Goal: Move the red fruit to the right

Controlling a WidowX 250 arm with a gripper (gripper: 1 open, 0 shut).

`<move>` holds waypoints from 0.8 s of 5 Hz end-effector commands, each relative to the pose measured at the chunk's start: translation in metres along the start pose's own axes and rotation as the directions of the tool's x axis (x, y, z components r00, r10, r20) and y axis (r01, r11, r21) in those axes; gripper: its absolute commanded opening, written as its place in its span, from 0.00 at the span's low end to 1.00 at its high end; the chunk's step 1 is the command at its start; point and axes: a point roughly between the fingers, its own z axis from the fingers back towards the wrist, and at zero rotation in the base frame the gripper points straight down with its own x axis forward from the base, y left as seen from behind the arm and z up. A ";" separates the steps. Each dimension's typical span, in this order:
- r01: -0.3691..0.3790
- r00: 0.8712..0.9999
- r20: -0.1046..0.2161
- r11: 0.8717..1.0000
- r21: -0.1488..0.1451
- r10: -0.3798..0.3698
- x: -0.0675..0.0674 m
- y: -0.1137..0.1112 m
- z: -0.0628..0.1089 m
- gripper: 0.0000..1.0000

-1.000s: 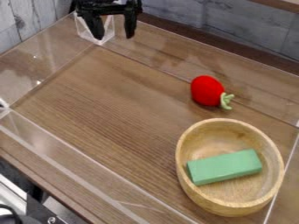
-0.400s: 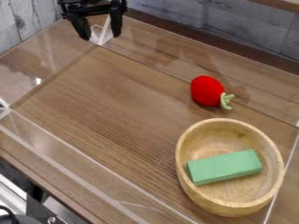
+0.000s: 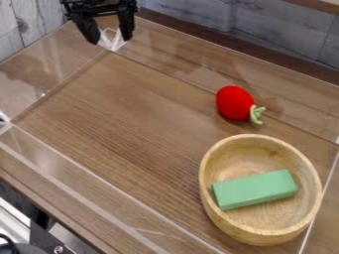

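Note:
The red fruit is a small bright red strawberry toy with a green leafy end pointing right. It lies on the wooden table right of centre, just above the wooden bowl. My gripper is at the far back left, well away from the fruit. Its black fingers hang down, spread apart, with nothing between them.
A wooden bowl at the front right holds a green rectangular block. Clear plastic walls ring the table, with a grey plank wall behind. The table's front edge drops off at the lower left.
My gripper has moved left along the back wall, farther from the fruit. The fruit, bowl and block have not moved.

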 end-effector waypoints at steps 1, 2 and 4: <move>0.025 0.996 0.089 1.000 -0.007 -0.025 0.009 -0.012 0.031 1.00; 0.033 0.995 0.093 0.999 -0.017 -0.031 0.002 -0.019 0.030 1.00; 0.073 0.990 0.125 0.997 -0.018 -0.070 -0.001 -0.027 0.028 1.00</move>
